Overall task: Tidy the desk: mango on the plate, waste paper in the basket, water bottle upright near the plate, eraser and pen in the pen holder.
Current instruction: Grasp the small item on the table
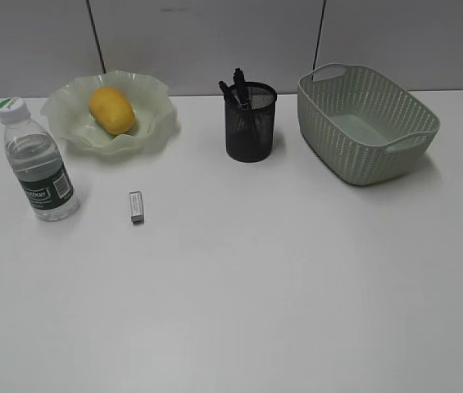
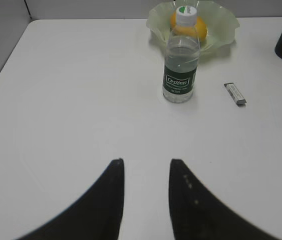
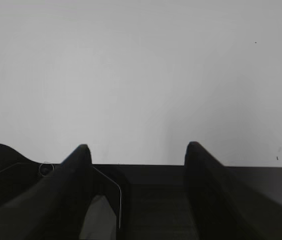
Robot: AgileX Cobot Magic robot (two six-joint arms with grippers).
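The yellow mango [image 1: 112, 110] lies in the pale green wavy plate [image 1: 57, 108]. Left of the plate the water bottle [image 1: 39, 160] stands upright. A small grey eraser [image 1: 136, 206] lies flat on the desk [image 1: 256, 278], right of the bottle. Black pens [image 1: 236, 85] stick out of the black mesh pen holder [image 1: 250, 123]. The basket [image 1: 366, 123] stands at the right, and the waste paper is out of view. In the left wrist view my left gripper [image 2: 146, 162] is open and empty, well short of the bottle [image 2: 181, 60] and the eraser [image 2: 235, 93]. My right gripper [image 3: 138, 146] is open over bare desk.
Neither arm shows in the exterior view. A grey panel wall [image 1: 215, 41] runs along the desk's far edge. In the left wrist view the desk's left edge [image 2: 6, 65] meets the wall. A dark surface [image 3: 155, 200] shows beyond the desk's edge in the right wrist view.
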